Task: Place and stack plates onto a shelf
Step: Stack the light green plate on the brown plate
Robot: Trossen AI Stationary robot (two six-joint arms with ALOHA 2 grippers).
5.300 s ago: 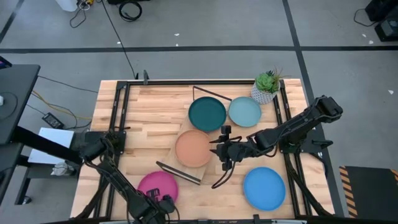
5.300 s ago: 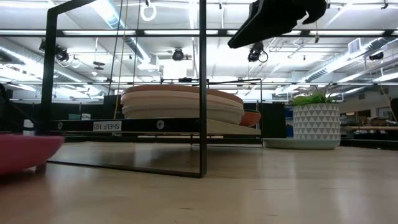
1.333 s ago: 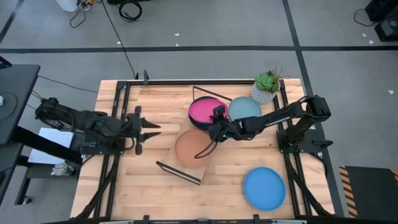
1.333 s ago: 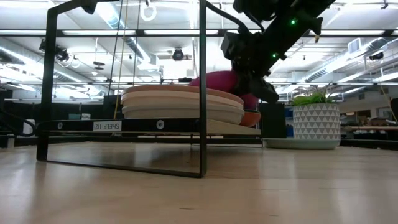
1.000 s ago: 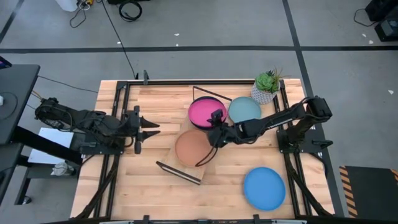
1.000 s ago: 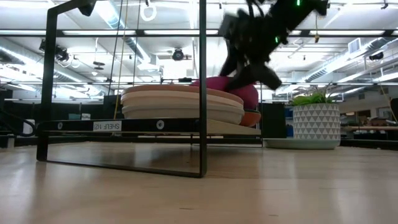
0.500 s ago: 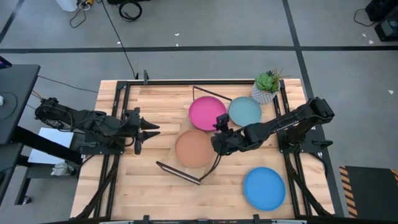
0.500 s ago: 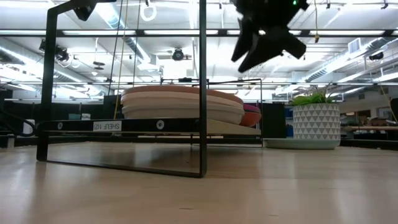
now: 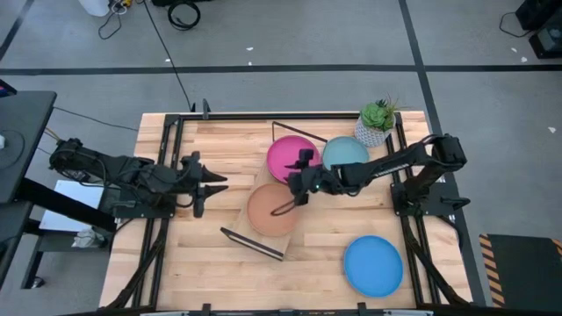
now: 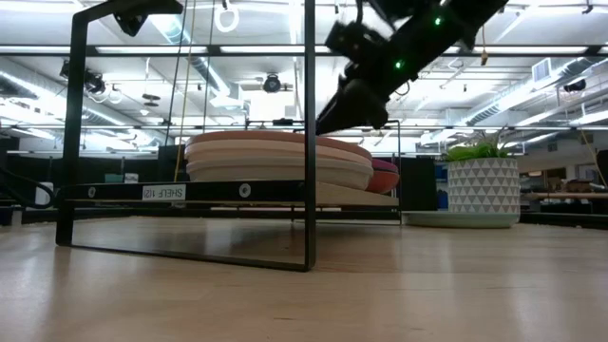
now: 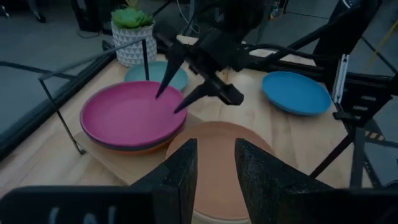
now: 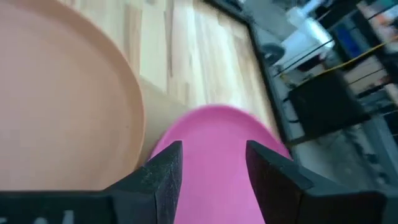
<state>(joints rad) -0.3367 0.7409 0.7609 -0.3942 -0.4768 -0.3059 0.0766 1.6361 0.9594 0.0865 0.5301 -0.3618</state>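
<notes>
A pink plate (image 9: 290, 158) lies on top of the far stack on the shelf (image 9: 239, 218). A tan plate (image 9: 270, 211) tops the near stack. My right gripper (image 9: 294, 182) hovers open just over the pink plate's near rim, its spread fingers (image 11: 186, 99) holding nothing. A light blue plate (image 9: 346, 156) and a bright blue plate (image 9: 373, 265) lie on the table. My left gripper (image 9: 207, 181) waits open left of the shelf, above the table. The low view shows the stacked plates (image 10: 275, 157) on the shelf board (image 10: 190, 192).
A potted plant (image 9: 376, 123) stands at the far right corner, beside the light blue plate. The shelf's black wire frame (image 10: 309, 133) rises around the stacks. Bare tabletop (image 9: 211, 263) lies at the near left.
The pink plate, tilted up on the far stack a second ago, has dropped flat onto it. My right gripper rose and drew toward the table's near edge, then swung back toward the pink plate's near rim and came lower.
</notes>
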